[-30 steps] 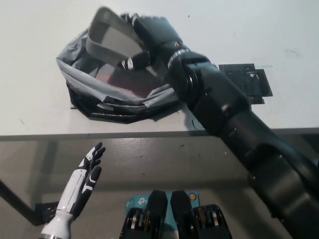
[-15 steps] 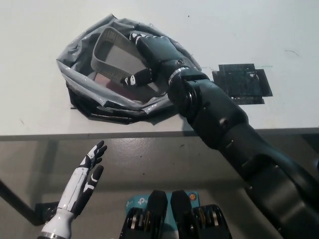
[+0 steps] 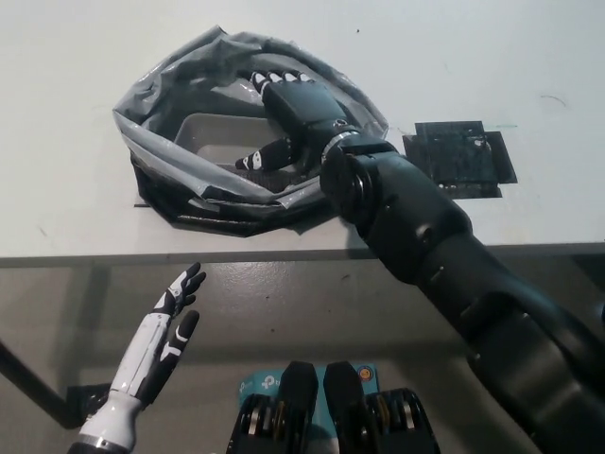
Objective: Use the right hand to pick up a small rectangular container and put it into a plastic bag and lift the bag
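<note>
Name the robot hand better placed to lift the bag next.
Right. The black right robot hand is already inside the grey plastic bag beside the small rectangular container; the white left robot hand rests below the table edge.

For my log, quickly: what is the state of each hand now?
Left hand: open, holding nothing, below the table edge.
Right hand: inside the bag, on the container; open, holding nothing.

You see the right hand [image 3: 295, 115] reaching inside the plastic bag [image 3: 151, 156] on the table [image 3: 76, 57], fingers spread over the container [image 3: 213, 137]; the left hand [image 3: 161, 336] rests below the table edge, fingers apart.
</note>
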